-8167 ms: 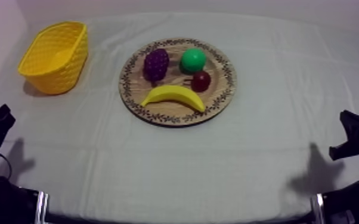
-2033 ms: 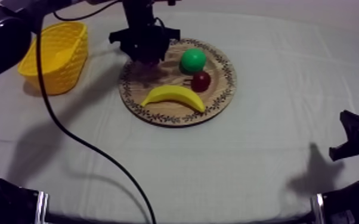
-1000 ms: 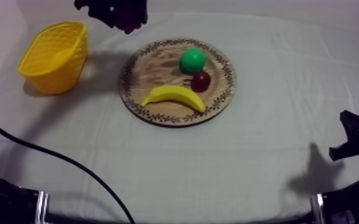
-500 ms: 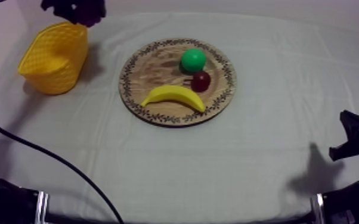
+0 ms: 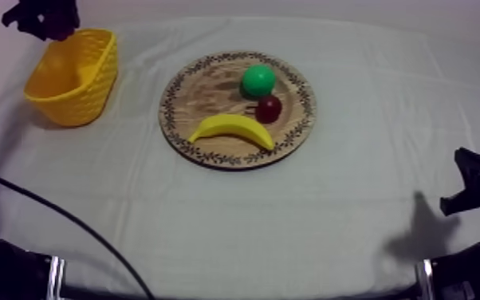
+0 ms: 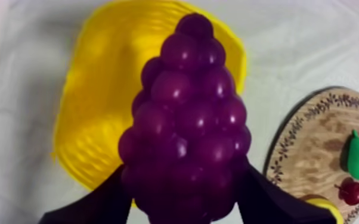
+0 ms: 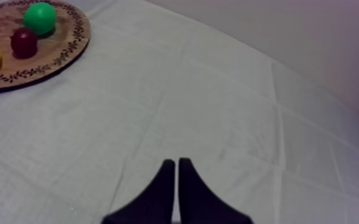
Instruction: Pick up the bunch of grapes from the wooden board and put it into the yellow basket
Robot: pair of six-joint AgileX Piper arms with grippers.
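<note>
Over the open mouth of the yellow basket (image 5: 76, 96), at the tabletop's (image 5: 235, 215) far left corner: the bunch of grapes (image 6: 185, 131), clamped between the black fingers (image 6: 95, 205) of the left hand (image 5: 44, 17), raised above the rim and not yet inside. On the wooden board (image 5: 299, 120): banana (image 5: 231, 128), pear (image 5: 257, 80) and small red fruit (image 5: 269, 108), the last two just beside each other. Bare cloth between basket and board and across the whole near half. Low at the near right edge: the right hand (image 7: 176, 162), fingers pressed together in a narrow wedge, gripping nothing.
</note>
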